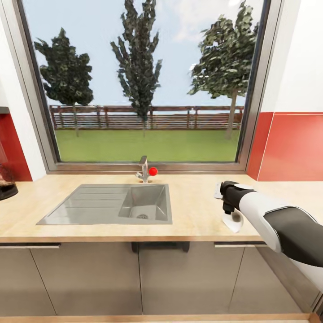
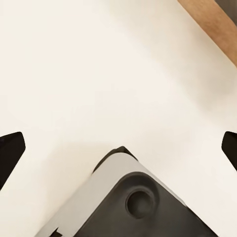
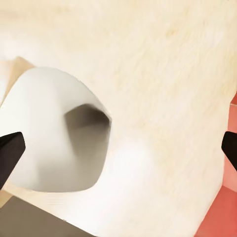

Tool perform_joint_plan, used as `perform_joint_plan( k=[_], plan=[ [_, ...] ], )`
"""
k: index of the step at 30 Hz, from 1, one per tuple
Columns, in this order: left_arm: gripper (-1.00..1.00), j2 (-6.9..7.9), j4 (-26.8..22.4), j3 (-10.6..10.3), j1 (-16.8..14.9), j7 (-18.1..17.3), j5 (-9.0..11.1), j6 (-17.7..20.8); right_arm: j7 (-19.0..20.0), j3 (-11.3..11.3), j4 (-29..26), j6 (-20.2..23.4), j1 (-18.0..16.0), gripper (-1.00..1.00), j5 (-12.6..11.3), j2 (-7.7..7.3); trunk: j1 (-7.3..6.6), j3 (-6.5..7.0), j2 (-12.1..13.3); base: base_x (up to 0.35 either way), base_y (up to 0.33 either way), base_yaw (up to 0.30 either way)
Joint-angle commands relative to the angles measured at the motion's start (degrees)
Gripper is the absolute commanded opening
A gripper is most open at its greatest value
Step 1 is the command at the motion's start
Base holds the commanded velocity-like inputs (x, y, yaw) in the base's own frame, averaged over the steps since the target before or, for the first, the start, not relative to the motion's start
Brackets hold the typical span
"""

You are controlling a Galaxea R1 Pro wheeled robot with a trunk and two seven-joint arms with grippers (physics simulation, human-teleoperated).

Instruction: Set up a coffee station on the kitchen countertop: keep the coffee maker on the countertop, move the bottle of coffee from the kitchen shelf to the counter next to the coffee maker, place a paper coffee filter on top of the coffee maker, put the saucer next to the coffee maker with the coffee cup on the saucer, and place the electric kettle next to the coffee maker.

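Filter step in hand. Right hand hung spread open over paper coffee filter, lying on surface right of sink (ungripped). Left hand open too. Next: lower, pinch gently.

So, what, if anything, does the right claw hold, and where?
Nothing: the right claw is open, above the small white paper cone filter lying on the light tan wood-grain countertop.

Steel sink with faucet; window above; grey cabinets below.
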Motion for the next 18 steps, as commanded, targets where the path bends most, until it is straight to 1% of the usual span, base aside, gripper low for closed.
perform_joint_plan(
  k=[1,3,5,6,7,18],
  plan=[
    [1.0,0.02,-0.1,-0.4,0.0,-0.2,0.5,-0.1,0.2,0.5,0.1,0.0,-0.1,1.0,-0.3,0.02,0.23,-0.25,-0.5,0.0,0.0,0.0],
    [1.0,0.02,-0.1,-0.4,0.0,-0.2,0.5,-0.1,0.0,0.5,0.1,-0.1,-0.1,1.0,-0.3,0.07,0.67,-0.61,-1.3,0.0,0.0,0.0],
    [1.0,0.0,-0.1,-0.4,0.0,-0.2,0.5,-0.1,-1.1,0.5,0.2,0.0,-0.1,1.0,-0.1,0.21,1.11,-0.97,-2.1,0.0,0.0,0.0],
    [1.0,-0.07,-0.1,-0.4,0.0,-0.2,0.5,-0.1,-2.0,0.5,0.3,0.2,-0.1,1.0,0.0,0.35,1.33,-1.14,-2.5,0.0,0.0,0.0],
    [1.0,-0.21,-0.1,-0.4,0.0,-0.2,0.5,-0.1,-4.1,0.5,0.8,0.5,-0.1,1.0,0.4,0.84,1.55,-1.32,-2.9,0.0,0.0,0.0],
    [1.0,-0.24,-0.1,-0.5,0.0,-0.2,0.5,-0.1,-4.8,0.6,0.9,0.9,0.2,1.0,0.8,0.93,3.97,-3.3,-7.3,0.0,0.0,0.0]
  ],
)
